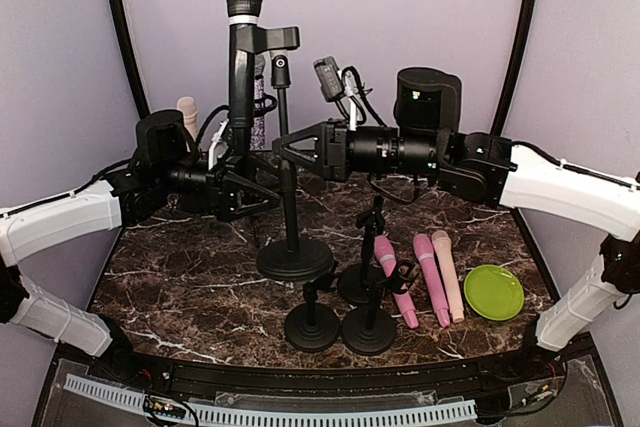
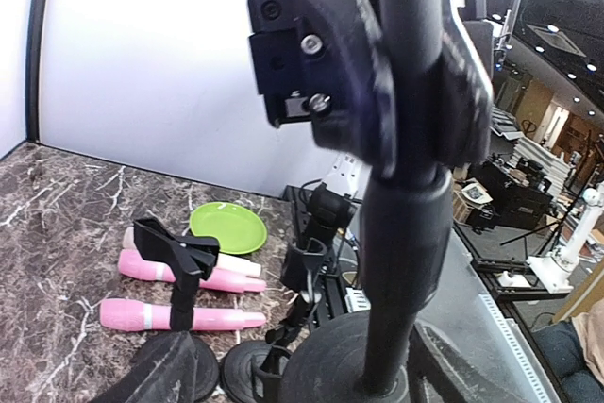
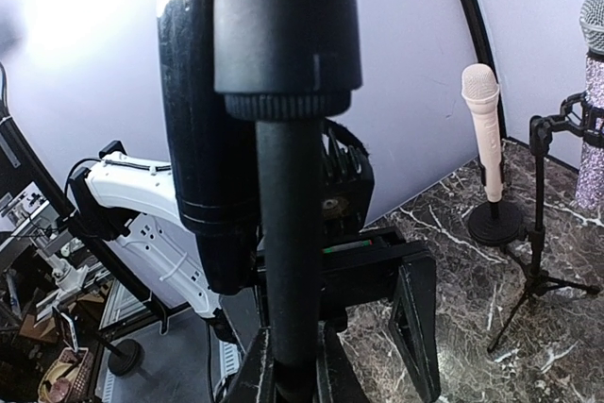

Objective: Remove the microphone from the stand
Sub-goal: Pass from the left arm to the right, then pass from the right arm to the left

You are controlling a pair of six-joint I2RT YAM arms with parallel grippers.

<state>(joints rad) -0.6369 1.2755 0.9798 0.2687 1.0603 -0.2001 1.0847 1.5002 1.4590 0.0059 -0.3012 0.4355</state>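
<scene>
The right pincer (image 1: 292, 152) is clamped together on the pole of the tall stand (image 1: 284, 117), about halfway up. In the right wrist view the pole runs straight up from between its fingers (image 3: 255, 375). Just beside this pincer, on the side away from its own arm, the black microphone (image 1: 240, 57) stands upright alongside the pole. The microphone's upper body sits in the stand's clip (image 1: 270, 39), well above the pincer, and its grille is higher than everything else around it.

The left pincer (image 1: 265, 194) is just beyond and a little lower, at the foot of the microphone's body and close to the pole. Its fingers are wide apart, but I cannot tell whether they touch the microphone. The left wrist view shows the pole and the other pincer's housing.

Straight below both pincers, the stand's round base (image 1: 293, 260) rests on the marble worktop (image 1: 180, 277). Nearer the arm bases stand three small stands (image 1: 312, 327). Beside them, under the right forearm, lie two pink microphones (image 1: 432, 277) and a peach microphone (image 1: 448, 275). A green plate (image 1: 493, 292) sits just past those. Behind the left pincer, a cream microphone (image 3: 481, 120) stands on its own low base.
</scene>
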